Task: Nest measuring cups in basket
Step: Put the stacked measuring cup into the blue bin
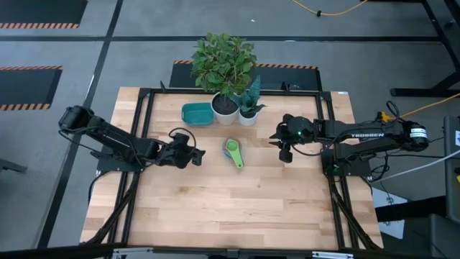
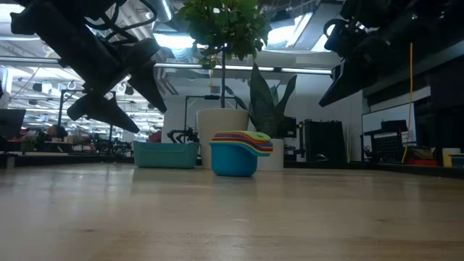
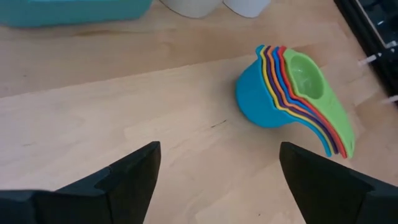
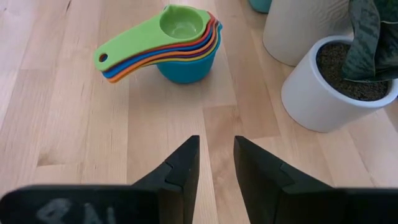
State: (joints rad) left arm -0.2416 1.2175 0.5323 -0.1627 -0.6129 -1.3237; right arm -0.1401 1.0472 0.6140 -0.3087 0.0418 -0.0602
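The measuring cups [image 1: 233,152] stand nested in one stack on the table's middle, green one on top, light blue at the bottom; the stack [image 3: 292,93] rests upright on its base, handles [image 4: 130,53] fanned out. The teal basket [image 1: 197,113] sits at the far side beside the white pots, apart from the stack. My left gripper [image 1: 192,153] hovers open above the table, left of the stack [image 2: 239,152]. My right gripper [image 1: 285,151] hovers to the right of the stack, its fingers [image 4: 186,165] a narrow gap apart with nothing between them.
Two white plant pots [image 1: 225,108] [image 1: 249,115] stand at the far side next to the basket, close behind the stack. A black frame [image 1: 327,144] runs along the table's edges. Bare wood lies in front of the stack toward the near edge.
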